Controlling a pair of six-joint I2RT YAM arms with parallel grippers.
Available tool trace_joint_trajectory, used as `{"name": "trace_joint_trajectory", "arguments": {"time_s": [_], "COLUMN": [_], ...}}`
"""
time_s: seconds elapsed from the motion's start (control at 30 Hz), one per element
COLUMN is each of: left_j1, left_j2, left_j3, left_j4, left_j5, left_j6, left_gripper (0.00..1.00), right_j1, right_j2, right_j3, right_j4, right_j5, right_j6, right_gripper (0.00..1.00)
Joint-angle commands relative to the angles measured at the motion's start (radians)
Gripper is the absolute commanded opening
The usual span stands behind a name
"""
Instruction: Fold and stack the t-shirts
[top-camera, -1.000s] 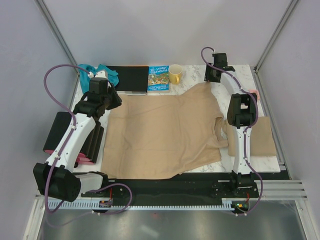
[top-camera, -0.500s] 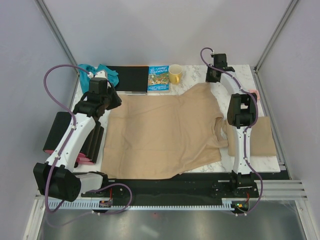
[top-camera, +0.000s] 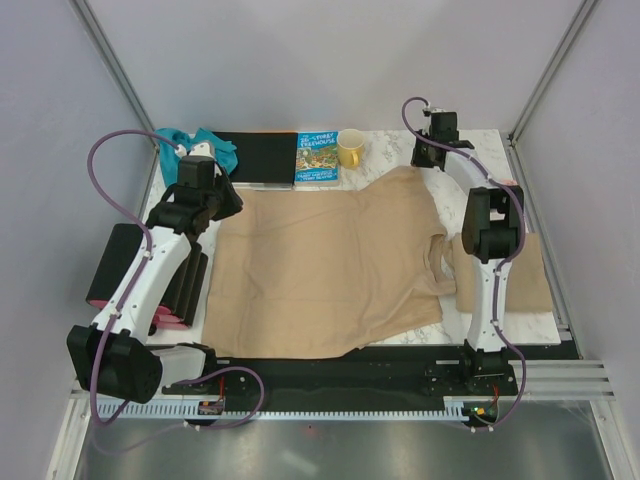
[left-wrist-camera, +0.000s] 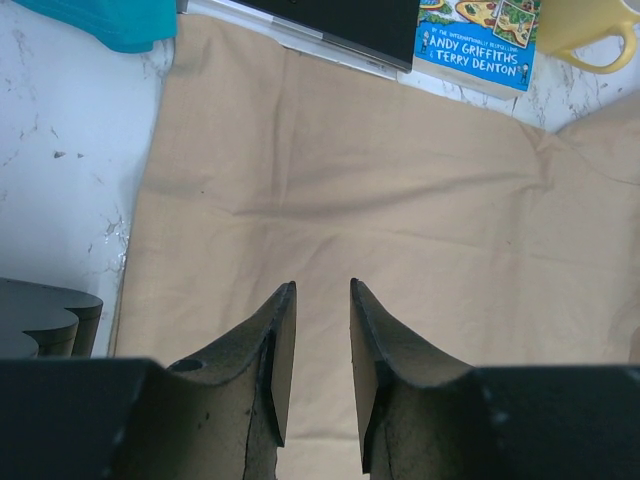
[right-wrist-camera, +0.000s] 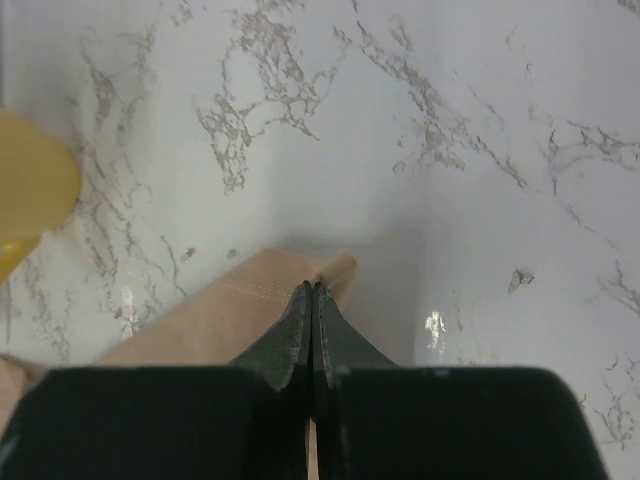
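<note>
Seemingly only 1 folded t-shirt (top-camera: 528, 280) lies done at right; the spread t-shirt (top-camera: 320, 270) lies flat in the middle, right gripper (right-wrist-camera: 313, 290) pinched on its far sleeve corner, left gripper (left-wrist-camera: 322, 285) parted above it, teal garment (top-camera: 175, 138) waiting far-left.

The spread t-shirt (top-camera: 330, 270) lies before the book (top-camera: 317, 158), mug (top-camera: 350, 148) right of it.

Lighting: bright, even, diffuse; shadows soft. Glare: small white glints on the white grey-veined marble table top (right-wrist-camera: 434, 322) beside my right pincer (right-wrist-camera: 312, 288), with grey shadow pooled around its tip. Focus: overhead view sharp throughout; the rounded yellow mug (right-wrist-camera: 30, 190) blurs at the right wrist view's edge; my left pincer (left-wrist-camera: 322, 290) slightly soft near the lens
</note>
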Motion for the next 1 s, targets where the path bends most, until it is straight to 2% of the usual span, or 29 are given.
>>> {"name": "trace_joint_trajectory", "arguments": {"time_s": [0.0, 0.23, 0.33, 0.6, 0.83, 0.97], "left_j1": [0.006, 0.006, 0.006, 0.004, 0.006, 0.004], "left_j2": [0.003, 0.023, 0.026, 0.029, 0.028, 0.024], "left_j3": [-0.005, -0.005, -0.007, -0.007, -0.005, -0.002], "left_j4": [0.031, 0.029, 0.029, 0.031, 0.031, 0.031], "left_j5": [0.025, 0.048, 0.051, 0.059, 0.07, 0.07], "left_j6": [0.032, 0.029, 0.029, 0.03, 0.03, 0.03], "left_gripper": [0.35, 0.36, 0.4, 0.4, 0.4, 0.4], "right_j1": [0.001, 0.007, 0.013, 0.042, 0.085, 0.108], "right_j2": [-0.119, -0.203, -0.255, -0.415, -0.446, -0.441], "right_j3": [-0.038, -0.126, -0.195, -0.386, -0.465, -0.508], "right_j4": [0.106, 0.161, 0.202, 0.238, 0.097, 0.031], "right_j5": [-0.055, -0.098, -0.119, -0.165, -0.047, -0.035], "right_j6": [-0.005, -0.007, 0.003, -0.007, -0.011, 0.018], "right_gripper": [0.0, 0.0, 0.0, 0.0, 0.0, 0.0]}}
